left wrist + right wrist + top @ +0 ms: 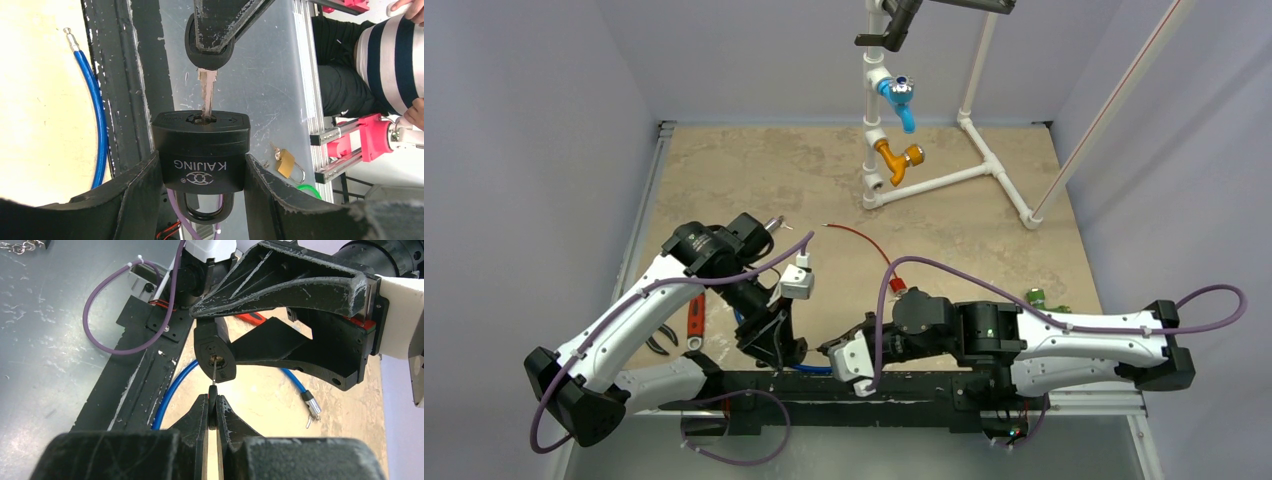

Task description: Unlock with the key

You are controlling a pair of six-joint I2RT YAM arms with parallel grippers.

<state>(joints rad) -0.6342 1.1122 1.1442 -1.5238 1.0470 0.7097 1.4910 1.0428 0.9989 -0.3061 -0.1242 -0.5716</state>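
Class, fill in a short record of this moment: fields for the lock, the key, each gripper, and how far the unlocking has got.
Lock: black padlock, marked KAIJING
Left side: left gripper closed on the padlock's two sides
Tool: key with a black head, tip in the keyhole, most of the blade showing
Right side: right gripper shut on the key's head
Progress: insertion begun, blade not fully in
Nearby: blue cable on the table

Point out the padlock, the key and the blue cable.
Padlock (200,150): left wrist view, front of its black body.
Key (206,92): left wrist view, bare metal blade.
Blue cable (101,120): left wrist view, middle of its run.
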